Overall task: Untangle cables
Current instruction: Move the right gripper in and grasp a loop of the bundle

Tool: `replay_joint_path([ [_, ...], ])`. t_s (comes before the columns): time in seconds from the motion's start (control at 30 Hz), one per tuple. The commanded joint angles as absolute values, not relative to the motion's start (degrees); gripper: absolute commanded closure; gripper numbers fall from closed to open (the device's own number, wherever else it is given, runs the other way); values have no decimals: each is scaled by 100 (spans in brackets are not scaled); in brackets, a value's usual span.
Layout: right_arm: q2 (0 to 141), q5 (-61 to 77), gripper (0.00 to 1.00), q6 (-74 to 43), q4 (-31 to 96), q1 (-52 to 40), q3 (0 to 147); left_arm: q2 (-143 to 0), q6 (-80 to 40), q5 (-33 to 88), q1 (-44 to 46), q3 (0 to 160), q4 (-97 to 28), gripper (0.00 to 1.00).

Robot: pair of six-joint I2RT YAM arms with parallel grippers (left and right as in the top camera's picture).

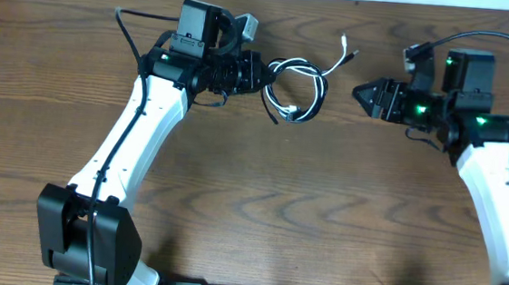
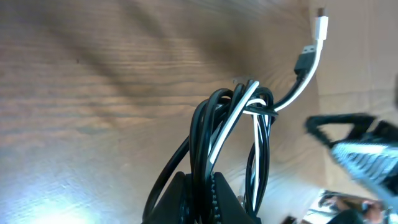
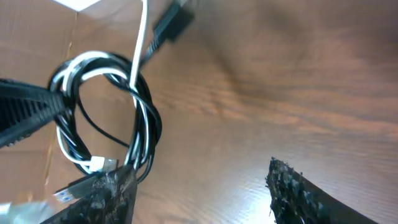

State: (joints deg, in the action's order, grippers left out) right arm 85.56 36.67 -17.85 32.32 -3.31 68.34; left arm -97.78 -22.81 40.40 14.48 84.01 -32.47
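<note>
Tabletop [image 1: 258,216] runs open toward its near edge; left gripper [image 1: 262,74] clamps cables [image 1: 300,90], right gripper [image 1: 361,90] apart nearby.

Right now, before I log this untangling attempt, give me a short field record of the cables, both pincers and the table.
cable bundle: one coil, white cable looped together with black cables
plug ends: one white, one black, sticking out free beyond the coil
left pincer: shut on the cable bundle at the coil's edge
right pincer: open, nothing between its jaws; in the overhead view it is apart from the coil, on the opposite side
table: brown wood grain
</note>
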Motion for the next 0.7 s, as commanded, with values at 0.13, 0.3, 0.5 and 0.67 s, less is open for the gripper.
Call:
replay_joint_path([
  [0.13, 9015, 4307, 34, -2346, 2718, -834, 6921, -9773, -3142, 4204, 1461, 8412, -3251, 92],
  [0.3, 9242, 3756, 33, -3210, 2303, -1297, 6921, -9773, -3164, 4206, 1461, 8412, -3271, 93],
  [0.5, 9590, 2600, 48, -3999, 2359, -1732, 6921, -9773, -3159, 4202, 1573, 8409, -3288, 93],
  [0.67, 9751, 2091, 73, -4045, 2528, -1802, 6921, -9773, -2974, 4198, 1649, 8399, -3288, 92],
])
